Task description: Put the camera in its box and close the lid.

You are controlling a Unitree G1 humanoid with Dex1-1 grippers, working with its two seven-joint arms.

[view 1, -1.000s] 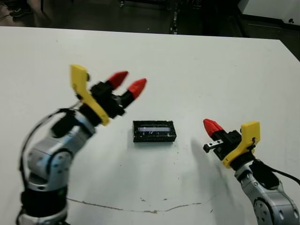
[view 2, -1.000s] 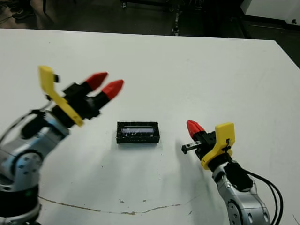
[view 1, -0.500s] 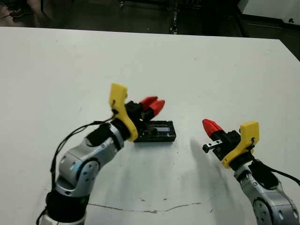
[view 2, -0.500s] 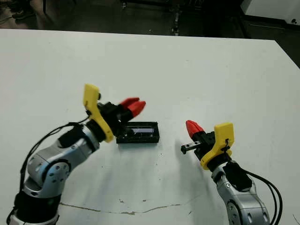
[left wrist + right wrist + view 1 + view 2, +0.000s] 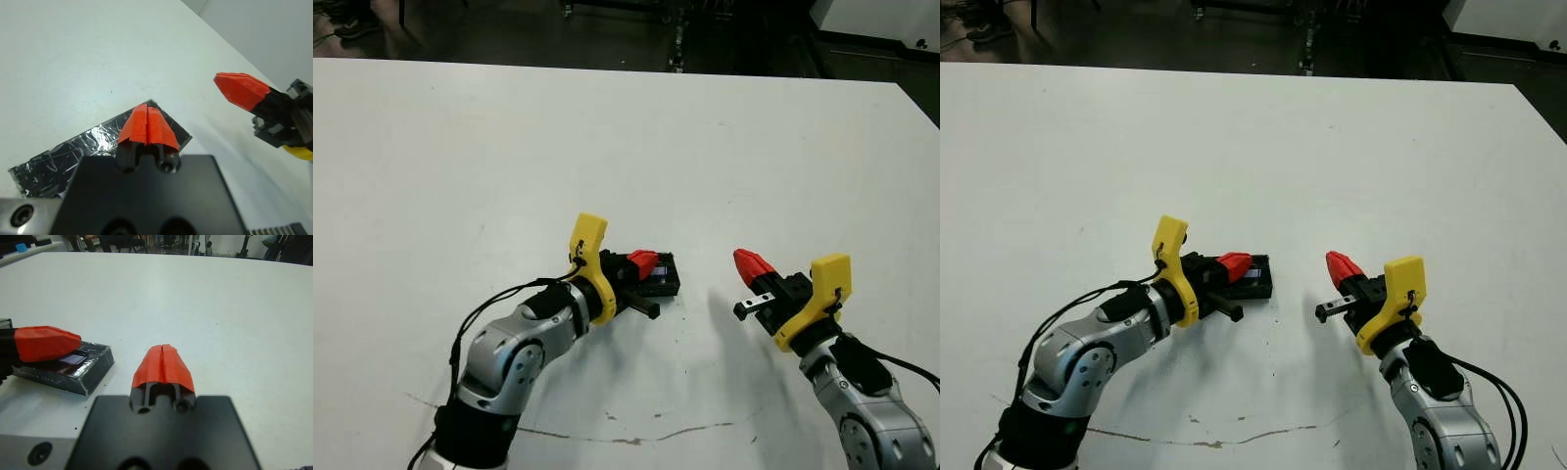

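Note:
The lid (image 5: 73, 156), black with a crinkly silver shine and a pale purple strip (image 5: 73, 359), lies flat on the box (image 5: 664, 281) near the table's middle. Only the box's dark side (image 5: 63, 376) shows under it. The camera is hidden. My left gripper (image 5: 642, 262) is shut, its red tips pressed together (image 5: 147, 128) low over the lid's right half; I cannot tell whether they touch it. My right gripper (image 5: 752, 264) is shut and holds nothing, hovering a short way to the right of the box, apart from it.
The white table (image 5: 724, 147) stretches wide behind and to both sides of the box. A thin brown crack line (image 5: 636, 439) runs along the table near its front edge. Beyond the far edge lies dark floor with stands (image 5: 677, 39).
My left arm has swung down and to the right, from raised beside the box to low over the lid, and its fingers have gone from apart to shut. The right arm has barely moved.

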